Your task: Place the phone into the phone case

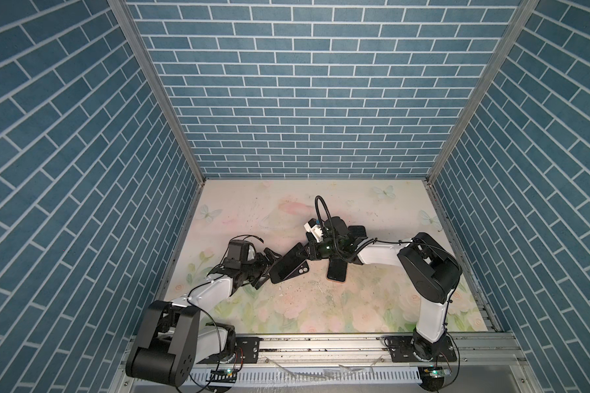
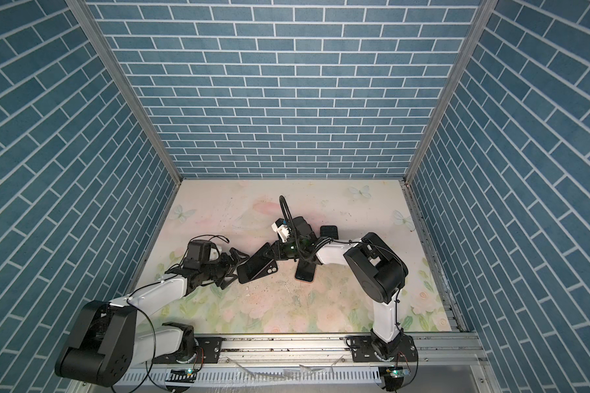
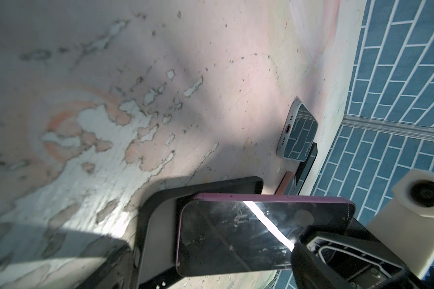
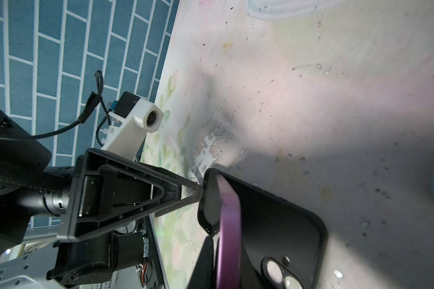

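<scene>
A phone (image 3: 236, 232) with a purple rim and dark screen hangs tilted over the black phone case (image 3: 158, 220), which lies on the table. My right gripper (image 4: 227, 262) is shut on the phone's (image 4: 228, 220) edge, and the phone's lower end meets the end of the case (image 4: 273, 212). In both top views my left gripper (image 1: 269, 268) (image 2: 234, 268) stands open at the left end of the case (image 1: 302, 271), one fingertip (image 4: 193, 195) touching that end. The right gripper (image 1: 302, 253) reaches in from the right.
Other phones lie on the floral table (image 1: 286, 211): one with an orange rim (image 1: 337, 270) under the right arm, and a dark one (image 1: 356, 231) behind it. A grey-cased phone (image 3: 298, 132) shows in the left wrist view. Blue brick walls close in three sides.
</scene>
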### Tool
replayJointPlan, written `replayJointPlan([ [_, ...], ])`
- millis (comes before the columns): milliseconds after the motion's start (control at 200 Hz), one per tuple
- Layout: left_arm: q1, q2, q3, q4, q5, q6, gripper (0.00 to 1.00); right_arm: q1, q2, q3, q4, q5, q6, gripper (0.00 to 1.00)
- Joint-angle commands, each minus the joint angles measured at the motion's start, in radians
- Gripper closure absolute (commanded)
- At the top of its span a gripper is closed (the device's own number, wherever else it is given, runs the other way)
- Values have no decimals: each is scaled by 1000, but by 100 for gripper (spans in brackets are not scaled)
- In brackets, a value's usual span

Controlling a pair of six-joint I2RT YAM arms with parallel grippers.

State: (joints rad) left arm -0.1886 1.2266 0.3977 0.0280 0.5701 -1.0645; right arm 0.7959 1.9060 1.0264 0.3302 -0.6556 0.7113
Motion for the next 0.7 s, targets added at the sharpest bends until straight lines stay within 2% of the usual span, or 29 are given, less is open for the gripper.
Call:
replayJointPlan([
  [0,3,25,-29,0,-8,-10,1,10,52,18,10,9,1,100],
  [260,3,14,-45,7,16,-31,0,33,87,-1,-103,68,-45,100],
  [490,3,-43,-70,-38,-1,-84,0,87,51,-22,-166,189,-52,92],
  [695,3,-15,-61,-54,31,-91,0,145,55,-8,-218,284,-40,83],
])
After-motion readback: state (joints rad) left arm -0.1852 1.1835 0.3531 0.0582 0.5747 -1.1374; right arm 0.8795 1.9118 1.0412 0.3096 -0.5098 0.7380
